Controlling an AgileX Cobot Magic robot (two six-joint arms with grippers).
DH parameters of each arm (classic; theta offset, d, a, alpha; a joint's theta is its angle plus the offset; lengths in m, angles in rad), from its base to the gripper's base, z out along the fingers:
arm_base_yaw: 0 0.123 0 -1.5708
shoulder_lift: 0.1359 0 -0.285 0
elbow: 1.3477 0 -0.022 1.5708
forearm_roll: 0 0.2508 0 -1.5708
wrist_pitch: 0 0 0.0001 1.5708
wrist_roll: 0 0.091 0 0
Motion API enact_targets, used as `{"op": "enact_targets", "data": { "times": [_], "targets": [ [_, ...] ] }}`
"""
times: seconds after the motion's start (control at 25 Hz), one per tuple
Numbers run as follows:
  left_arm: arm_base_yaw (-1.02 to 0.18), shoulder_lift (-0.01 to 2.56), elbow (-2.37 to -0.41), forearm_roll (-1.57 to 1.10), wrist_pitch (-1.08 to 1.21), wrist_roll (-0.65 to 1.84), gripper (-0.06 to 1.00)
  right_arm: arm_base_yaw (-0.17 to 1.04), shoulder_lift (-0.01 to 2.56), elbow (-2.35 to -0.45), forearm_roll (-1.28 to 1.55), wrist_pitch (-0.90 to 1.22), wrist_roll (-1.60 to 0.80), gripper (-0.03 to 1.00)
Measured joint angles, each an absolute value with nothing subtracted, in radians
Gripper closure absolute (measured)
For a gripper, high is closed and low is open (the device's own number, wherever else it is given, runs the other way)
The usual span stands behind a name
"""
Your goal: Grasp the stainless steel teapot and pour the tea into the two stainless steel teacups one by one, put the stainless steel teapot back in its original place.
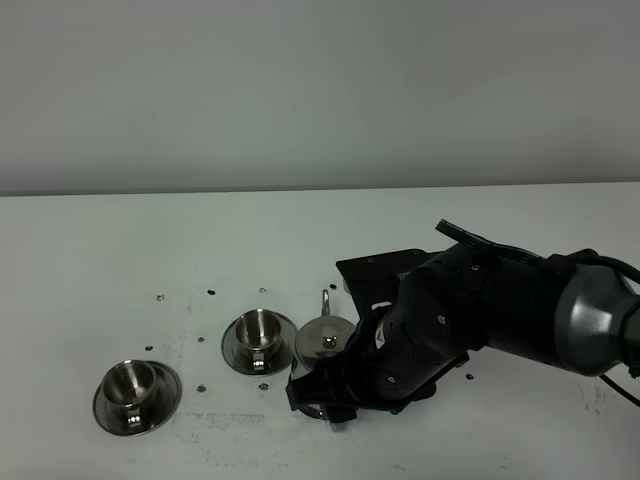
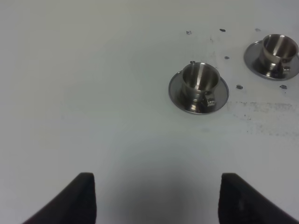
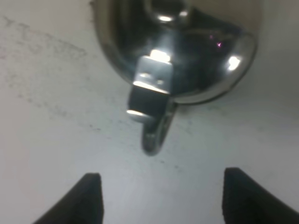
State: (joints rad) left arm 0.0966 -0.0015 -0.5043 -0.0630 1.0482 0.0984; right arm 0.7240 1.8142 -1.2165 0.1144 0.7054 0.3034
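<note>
the stainless steel teapot point(image 1: 325, 338) stands on the white table point(image 1: 300, 240), half hidden under the right arm. its loop handle point(image 3: 152, 119) points toward the right gripper point(image 3: 161, 200), and its thin spout point(image 1: 326, 300) points away on the far side. that gripper's jaws stand wide apart and hold nothing. the handle lies just ahead of them, roughly centred on the gap but not yet between the fingers. the nearer teacup point(image 1: 259, 338) sits on its saucer just beside the teapot, and the farther teacup point(image 1: 137, 392) is well apart from it on the same side. the left gripper point(image 2: 156, 200) hangs open and empty, far from the teapot, looking out over both cups. the risks seem to come from the handle – it is narrow, slick and blurred in the wrist view. an approach slightly off line could push the teapot instead of straddling the handle, sliding it into the nearer saucer. a pinch too near the handle's tip could let the pot swing on lifting and spill tea – or shift the lid.
</note>
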Motion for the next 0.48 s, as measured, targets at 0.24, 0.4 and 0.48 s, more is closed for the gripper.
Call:
{"op": "enact_targets", "data": {
  "times": [0.24, 0.4, 0.48],
  "targets": [
    [0.097, -0.002, -0.504, -0.063, 1.048, 0.098, 0.33, 0.736, 1.833, -1.217, 0.118, 0.651, 0.281, 0.41],
    [0.097, -0.002, -0.504, -0.063, 1.048, 0.098, 0.33, 0.740, 1.860, -1.217, 0.167, 0.619, 0.227, 0.41],
    [0.097, -0.002, -0.504, -0.063, 1.048, 0.098, 0.33, 0.740, 1.863, -1.217, 0.186, 0.612, 0.213, 0.41]
  ]
}}
